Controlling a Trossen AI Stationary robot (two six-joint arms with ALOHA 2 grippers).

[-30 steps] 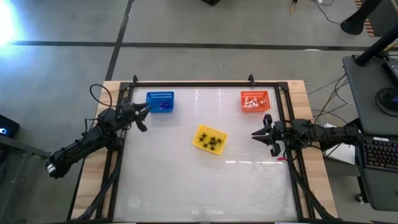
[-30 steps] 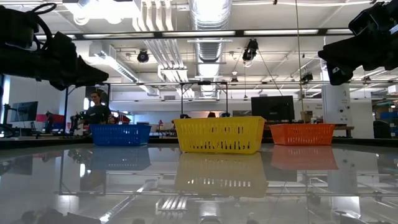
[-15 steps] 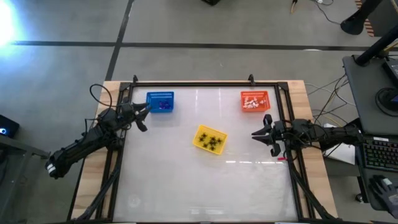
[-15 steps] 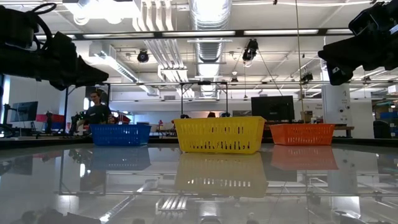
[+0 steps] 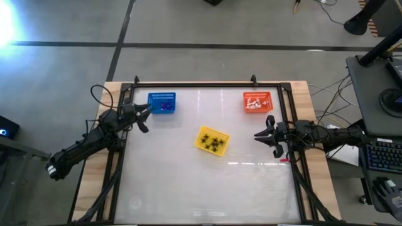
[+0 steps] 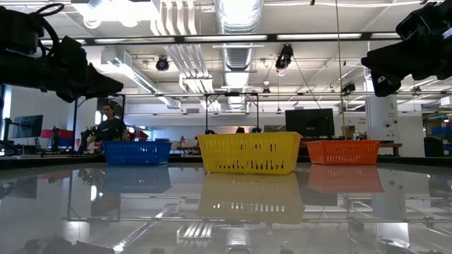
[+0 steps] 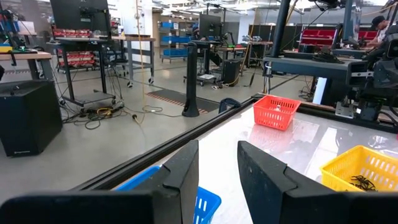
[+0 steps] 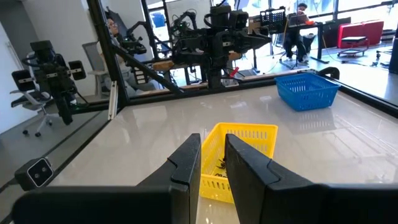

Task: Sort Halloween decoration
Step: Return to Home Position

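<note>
Wrist views: left fingers (image 7: 180, 177) and right fingers (image 8: 186, 165) slightly parted, empty.

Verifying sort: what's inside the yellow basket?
A cluster of black spider toys lies in the yellow basket. Anything beneath them is covered; count unclear.

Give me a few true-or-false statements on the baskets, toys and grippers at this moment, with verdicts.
1. The yellow basket holds black spider toys. True.
2. The left gripper is clamped on a purple piece. False: it is open and empty, beside the blue basket.
3. White bits lie in the orange basket. True.
4. The right gripper hovers over the blue basket. False: it is open and empty at the right edge of the table, nearer the orange basket.
5. Purple bits lie in the blue basket. True.
</note>
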